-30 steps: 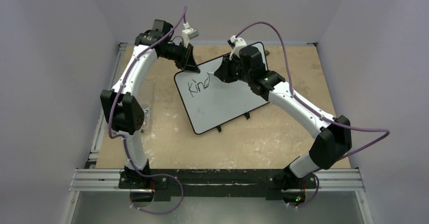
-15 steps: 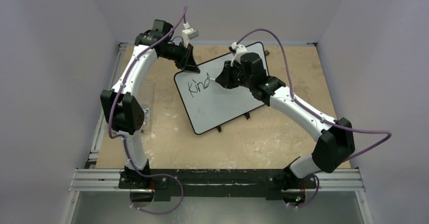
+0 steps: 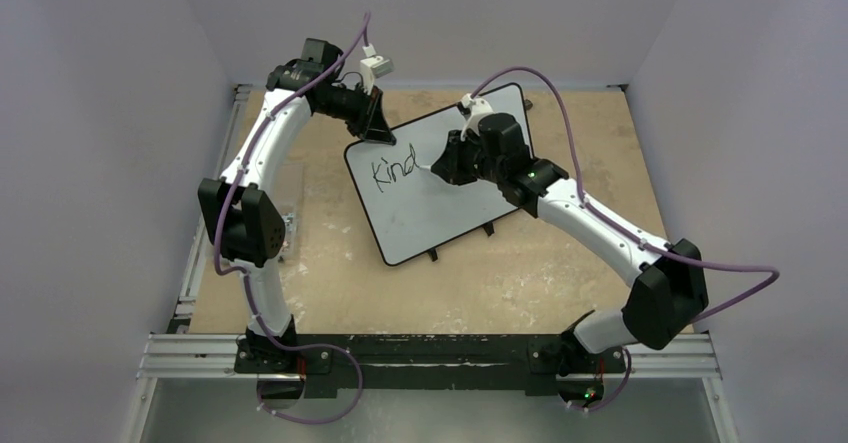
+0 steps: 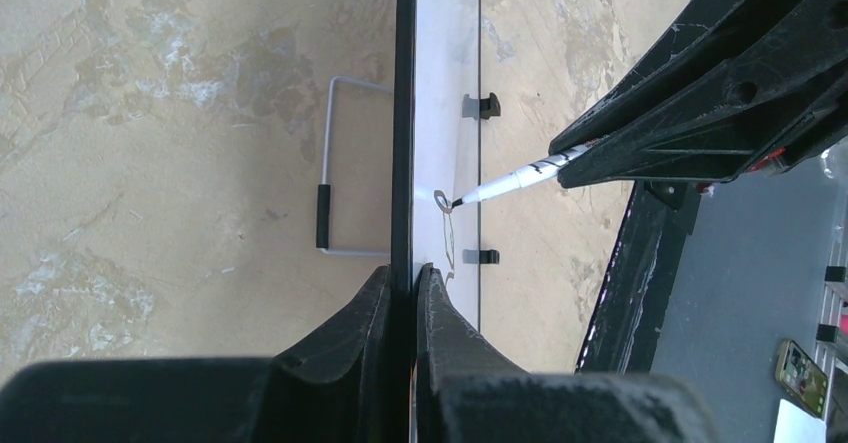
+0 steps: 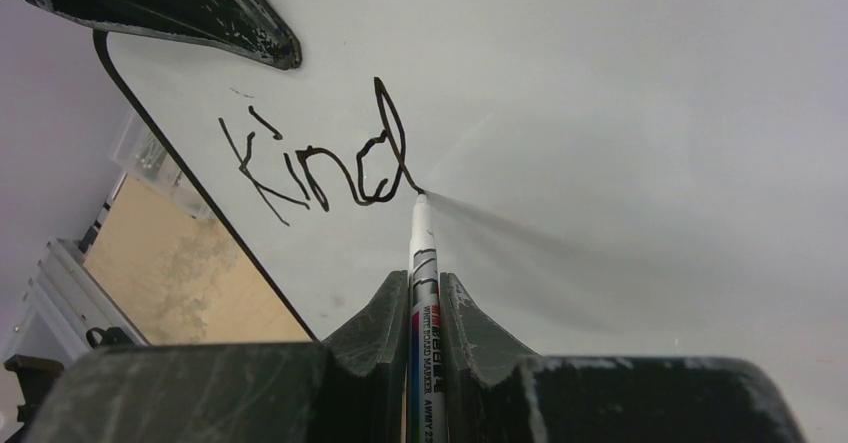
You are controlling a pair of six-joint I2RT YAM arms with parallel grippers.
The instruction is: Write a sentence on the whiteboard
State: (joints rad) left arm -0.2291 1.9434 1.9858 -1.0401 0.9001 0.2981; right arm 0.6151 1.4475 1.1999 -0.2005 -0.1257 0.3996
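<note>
Your right fingers (image 5: 372, 328) are clamped shut on the marker (image 5: 421, 263). Its barrel runs straight out between them, so the tip leads and the wrist camera looks down its length at the stroke. That tip touches the whiteboard (image 5: 640, 103) at the tail of the "d". The sentence (image 5: 320, 168) so far reads only "Kind", so by my judgement you are early in the writing, with most of the words to come.

Your left fingers (image 4: 350, 338) are closed on the board's black rim, one on each face, at the far-left corner near the start of the word. That grip looks like bracing. The board appears to be propped on a wire stand (image 4: 325, 178) rather than lying flat, so pen pressure could rock or slide it. Pinching the rim close to the writing should stop that without covering the surface.

From above, the whiteboard sits on the counter (image 3: 540, 283) between the two arms, turned at an angle, with its written corner toward the left arm. The white area to the right of and below "Kind" is bare, which leaves you room to carry on the line. The right arm reaches in from the board's right side, so nothing of it lies over the ink already down.
</note>
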